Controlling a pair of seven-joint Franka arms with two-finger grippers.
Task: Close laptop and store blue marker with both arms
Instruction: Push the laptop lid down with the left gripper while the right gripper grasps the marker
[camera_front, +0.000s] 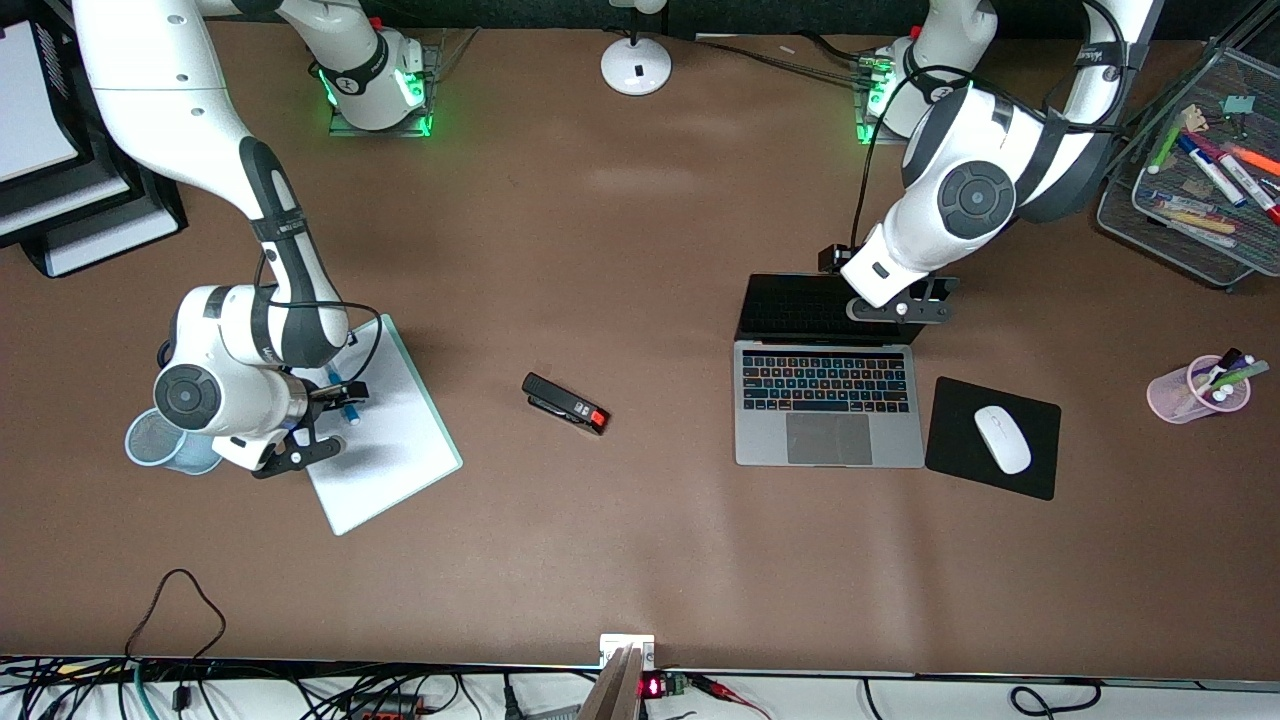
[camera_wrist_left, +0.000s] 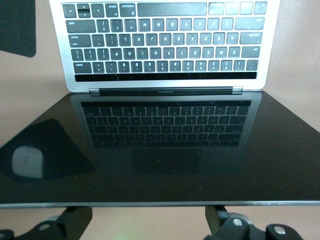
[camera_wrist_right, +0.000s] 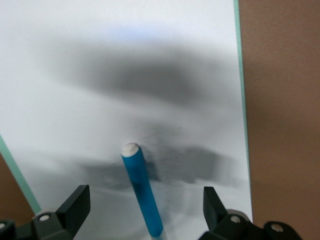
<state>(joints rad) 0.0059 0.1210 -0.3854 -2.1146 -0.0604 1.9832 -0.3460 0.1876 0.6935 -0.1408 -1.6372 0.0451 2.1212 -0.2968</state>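
Only the laptop (camera_wrist_left: 165, 45) bears legible marks: letters and digits on its black keys.

Brown table (camera_front: 620, 250) — black backdrop

Laptop (camera_front: 828, 405): matt silver-grey metal-looking body, black keys; screen (camera_wrist_left: 160, 145) glossy black, mirroring the keyboard (and the mouse).
Mouse (camera_front: 1002, 438), just beside the laptop: smooth glossy white plastic, on a matt black mouse pad (camera_front: 992, 437).
Blue marker (camera_wrist_right: 142, 192): smooth bright blue plastic, whitish end.
Clipboard (camera_front: 385, 440), well apart from the laptop toward the right arm's end: smooth white surface, pale green edge.
Desk (camera_front: 640, 560): matt brown, even finish.
Stapler (camera_front: 566, 404), between clipboard and laptop: black plastic, red end.
Tray (camera_front: 1195, 170): dark wire mesh.
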